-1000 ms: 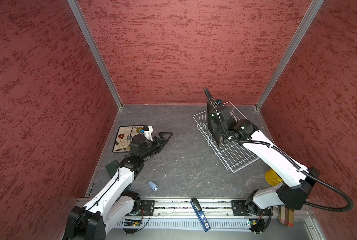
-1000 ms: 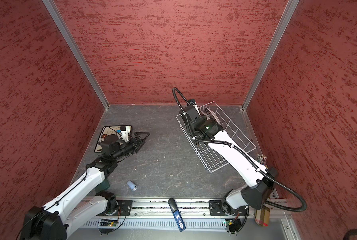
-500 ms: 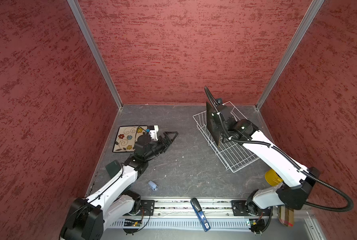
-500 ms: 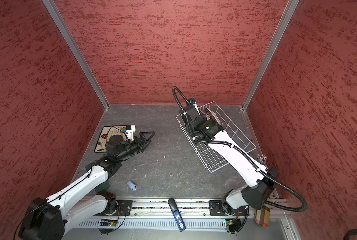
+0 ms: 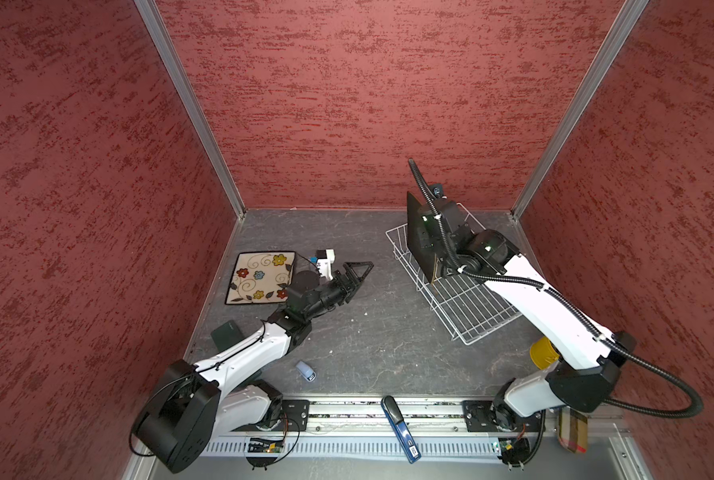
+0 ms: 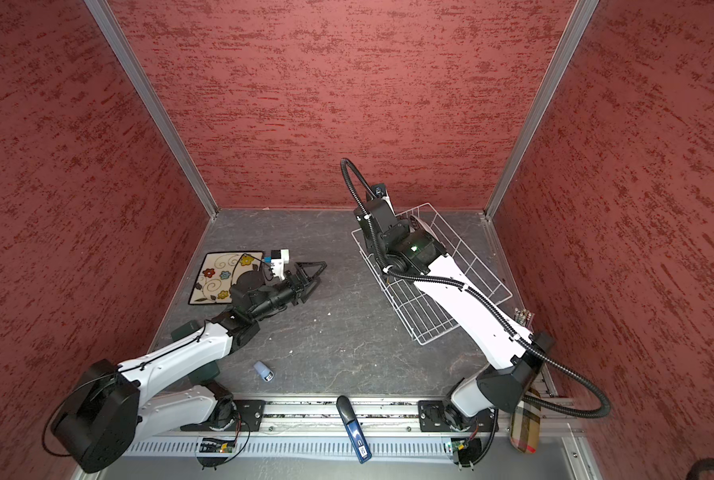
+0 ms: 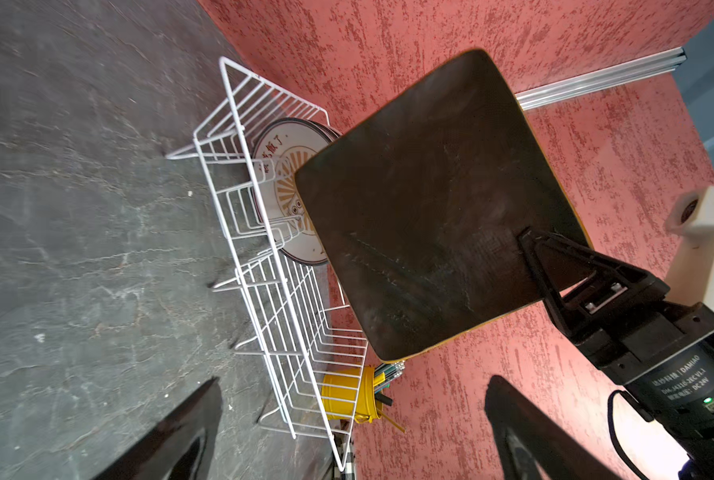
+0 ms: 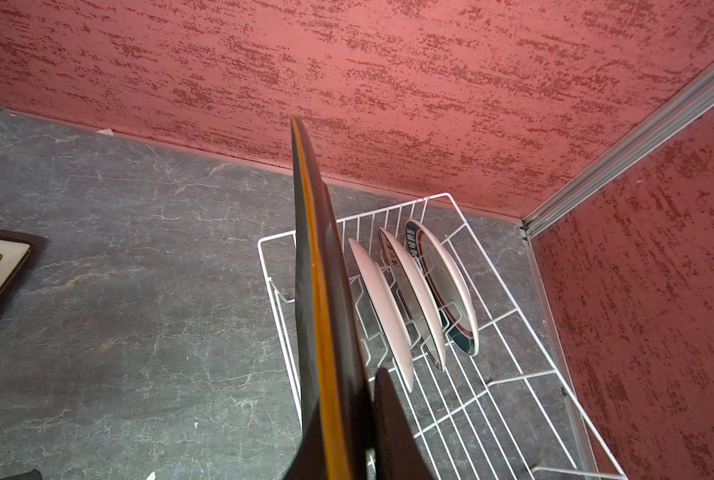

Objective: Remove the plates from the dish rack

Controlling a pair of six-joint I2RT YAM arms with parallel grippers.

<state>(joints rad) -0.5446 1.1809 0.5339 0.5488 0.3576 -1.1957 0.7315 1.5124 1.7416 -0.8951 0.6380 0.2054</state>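
Note:
My right gripper is shut on the lower edge of the dark brown square plate and holds it upright, raised over the far end of the white wire dish rack. The same plate faces my left wrist camera. Behind it three round plates stand in the prongs: two white ones and a teal-rimmed one. The cream flowered square plate lies flat on the table at the left. My left gripper hovers open and empty over the table's middle, pointing at the rack.
A yellow cup of pencils stands by the rack's front right corner. A small blue-grey item lies near the front edge, a blue-handled tool on the rail, and a dark green pad under my left arm. Red walls enclose three sides.
My left arm has swung right, off the flowered plate and toward the middle of the table. The right gripper has raised the brown plate slightly.

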